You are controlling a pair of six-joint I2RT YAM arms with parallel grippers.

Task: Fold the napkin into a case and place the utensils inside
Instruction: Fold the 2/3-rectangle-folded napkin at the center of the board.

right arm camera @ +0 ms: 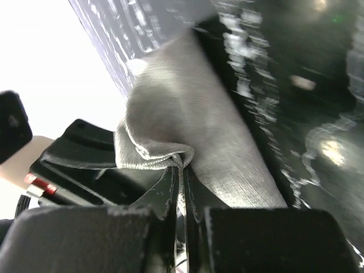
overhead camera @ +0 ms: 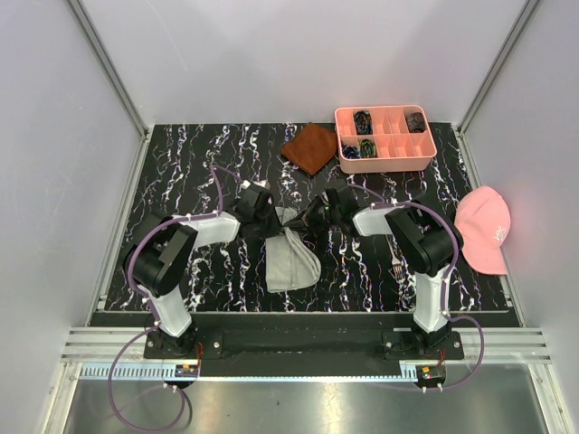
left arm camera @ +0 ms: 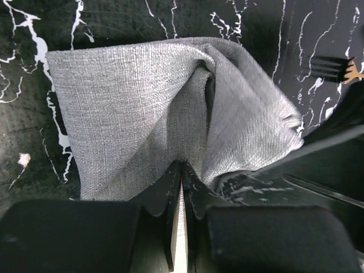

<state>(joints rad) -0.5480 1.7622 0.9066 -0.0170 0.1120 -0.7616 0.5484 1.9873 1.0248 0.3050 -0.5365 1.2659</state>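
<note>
The light grey napkin [overhead camera: 289, 258] lies partly folded and bunched on the black marbled table, between the two arms. My left gripper [overhead camera: 273, 222] is at its upper left edge. In the left wrist view the jaws [left arm camera: 182, 165] are pressed together on the near edge of the napkin [left arm camera: 136, 108]. My right gripper [overhead camera: 309, 221] is at the upper right corner, shut [right arm camera: 182, 161] on a gathered fold of the napkin [right arm camera: 210, 119], which it holds lifted. A silver fork [overhead camera: 396, 268] lies on the table by the right arm, and its tines [left arm camera: 327, 66] show in the left wrist view.
A rust-brown square cloth [overhead camera: 309, 147] lies at the back. Beside it is a pink compartment tray [overhead camera: 384, 158] holding small dark items. A pink cap [overhead camera: 484, 228] rests at the right edge. White walls enclose the table on three sides.
</note>
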